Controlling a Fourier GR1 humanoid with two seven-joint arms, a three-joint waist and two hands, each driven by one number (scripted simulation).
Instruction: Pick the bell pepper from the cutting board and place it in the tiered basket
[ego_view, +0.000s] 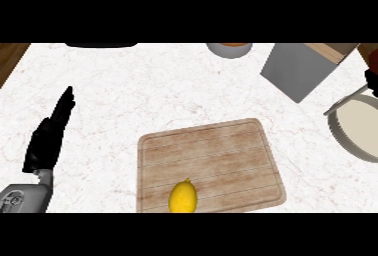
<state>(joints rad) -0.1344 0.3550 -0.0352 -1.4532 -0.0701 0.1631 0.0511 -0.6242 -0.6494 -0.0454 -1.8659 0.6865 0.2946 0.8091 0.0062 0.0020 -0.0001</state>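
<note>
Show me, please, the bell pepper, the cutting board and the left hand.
bell pepper (184, 197): head view, its yellow middle.
cutting board (214, 150): head view, bare wood centre.
left hand (44, 142): head view, its palm.

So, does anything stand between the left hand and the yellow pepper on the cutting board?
Nothing visible does. The left hand is open at the counter's left; the yellow pepper lies at the cutting board's near edge, with only bare counter and board between them.
</note>
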